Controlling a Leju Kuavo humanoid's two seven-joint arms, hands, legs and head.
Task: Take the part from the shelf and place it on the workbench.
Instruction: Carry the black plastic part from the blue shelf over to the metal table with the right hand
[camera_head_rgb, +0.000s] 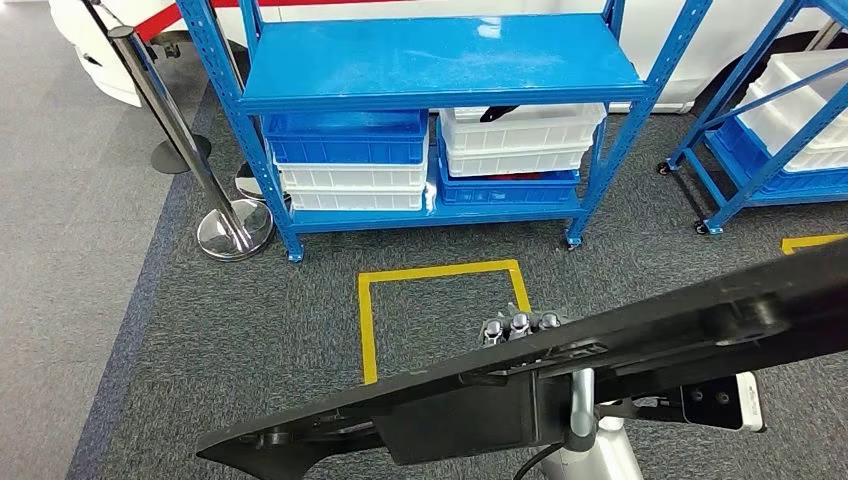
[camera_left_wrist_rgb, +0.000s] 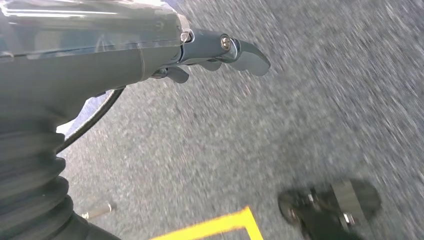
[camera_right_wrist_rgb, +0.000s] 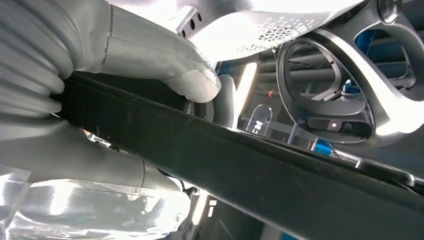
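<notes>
Head view: right hand (camera_head_rgb: 520, 327) grasps long black part (camera_head_rgb: 560, 350); left hand (camera_left_wrist_rgb: 220, 50) empty, fingers curled. Carrying step; next likely turn toward workbench.

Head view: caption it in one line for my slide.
Right hand holds a long black plastic part above grey carpet, facing a blue metal shelf of stacked bins.

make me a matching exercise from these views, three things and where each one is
Things:
1. long black part
2. yellow tape square
3. chrome stanchion base

Places:
A. on the carpet just in front of the blue shelf
B. beside the shelf's front corner leg
C. gripped by the right hand

Pairs: 1-C, 2-A, 3-B
</notes>
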